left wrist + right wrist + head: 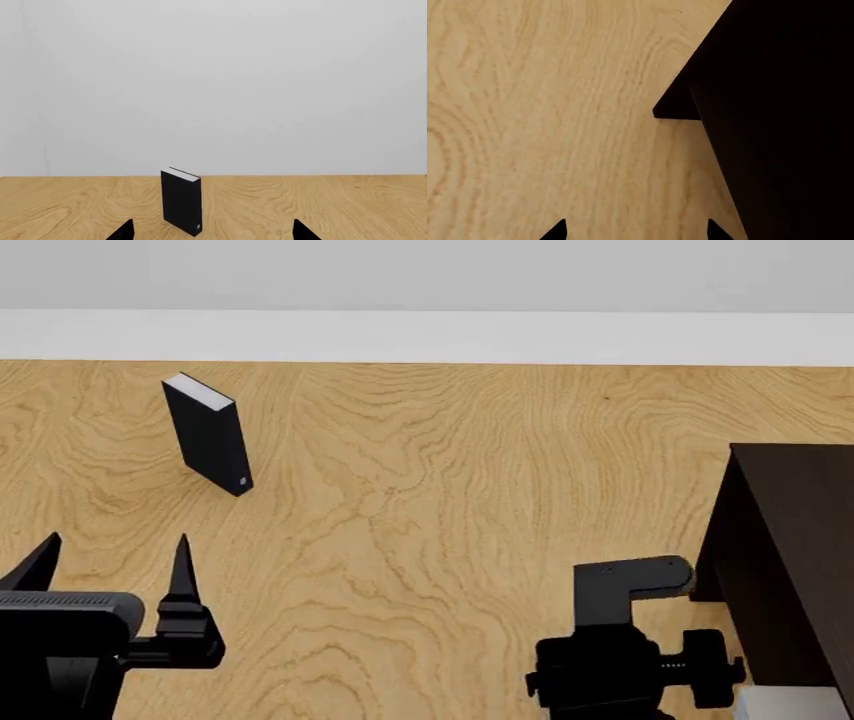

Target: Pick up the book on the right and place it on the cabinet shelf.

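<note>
- My right tool [634, 232] points down at the tabletop [441, 470]. Its two tips stand apart with nothing between them, so it is open and empty.
- My left tool [114, 565] is low at about 7 o'clock in the head view, also spread wide and holding nothing.
- The cabinet [787, 560] stands just at 3 o'clock of the right tool, very near it. A careless swing that way could knock my wrist or fingers against its dark wall.
- I cannot clearly find the light-grey book. A pale grey patch [801, 707] at about 5 o'clock in the head view, against the cabinet's lower edge, may be it, but I cannot tell.
- The main risk is taking the wrong book. The black book [210, 435] stands upright at about 11 o'clock, straight ahead of the left tool and easy to reach, but it sits on the left.
- That black book is tall and narrow on its base, so a nudge from a finger would likely topple it.
- The tabletop is pale wood with strong grain, flat and smooth, so a pushed book would probably slide.
- Beyond its far edge at 12 o'clock is only a plain light-grey wall [213, 75].
</note>
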Motion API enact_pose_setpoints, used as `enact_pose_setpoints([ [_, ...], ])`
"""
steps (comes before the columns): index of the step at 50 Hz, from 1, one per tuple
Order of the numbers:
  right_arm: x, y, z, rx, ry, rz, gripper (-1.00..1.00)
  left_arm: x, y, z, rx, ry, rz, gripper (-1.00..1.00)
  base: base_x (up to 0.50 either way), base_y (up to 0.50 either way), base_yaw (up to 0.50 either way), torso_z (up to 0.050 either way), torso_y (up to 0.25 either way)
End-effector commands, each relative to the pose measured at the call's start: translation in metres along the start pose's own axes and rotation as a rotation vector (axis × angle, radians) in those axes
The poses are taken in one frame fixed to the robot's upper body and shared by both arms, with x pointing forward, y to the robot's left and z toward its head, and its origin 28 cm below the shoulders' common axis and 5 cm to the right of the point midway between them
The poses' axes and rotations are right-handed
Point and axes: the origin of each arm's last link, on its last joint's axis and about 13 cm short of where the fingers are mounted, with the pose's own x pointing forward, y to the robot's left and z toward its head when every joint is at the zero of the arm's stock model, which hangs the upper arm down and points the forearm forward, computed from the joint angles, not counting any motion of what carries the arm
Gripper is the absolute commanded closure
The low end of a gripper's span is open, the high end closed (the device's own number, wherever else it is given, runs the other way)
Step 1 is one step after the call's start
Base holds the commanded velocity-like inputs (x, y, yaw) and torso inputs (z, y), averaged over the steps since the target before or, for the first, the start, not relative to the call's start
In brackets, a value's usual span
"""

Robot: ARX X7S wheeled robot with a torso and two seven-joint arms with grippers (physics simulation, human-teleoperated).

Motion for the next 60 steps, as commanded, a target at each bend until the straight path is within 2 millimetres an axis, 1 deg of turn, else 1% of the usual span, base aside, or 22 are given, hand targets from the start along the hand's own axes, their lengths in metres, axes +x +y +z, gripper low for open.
enact_pose_setpoints([
  [1,0.001,-0.008,-0.006,0.034,0.081,-0.010,-1.00,-0.001,0.000,0.001,-0.003,-0.005,-0.003,-1.00,0.00,0.00,0.00,0.000,0.000],
  [10,0.001,-0.009,-0.013,0.028,0.122,-0.014,-1.00,-0.001,0.000,0.002,-0.006,-0.004,-0.003,-1.00,0.00,0.00,0.00,0.000,0.000],
  [28,0.001,-0.013,-0.020,0.031,0.174,-0.015,-1.00,-0.001,-0.001,0.001,-0.006,-0.001,-0.006,-1.00,0.00,0.00,0.00,0.000,0.000],
  [45,0.002,-0.015,-0.033,0.049,0.223,0.001,-1.00,-0.001,0.000,0.002,-0.008,-0.004,-0.006,-1.00,0.00,0.00,0.00,0.000,0.000],
  [57,0.004,-0.023,-0.037,0.071,0.231,-0.032,-1.00,-0.001,0.000,0.001,-0.006,-0.004,-0.007,-1.00,0.00,0.00,0.00,0.000,0.000],
  [60,0.005,-0.028,-0.036,0.078,0.233,-0.048,-1.00,-0.002,-0.001,0.002,-0.005,-0.003,-0.008,-1.00,0.00,0.00,0.00,0.000,0.000],
])
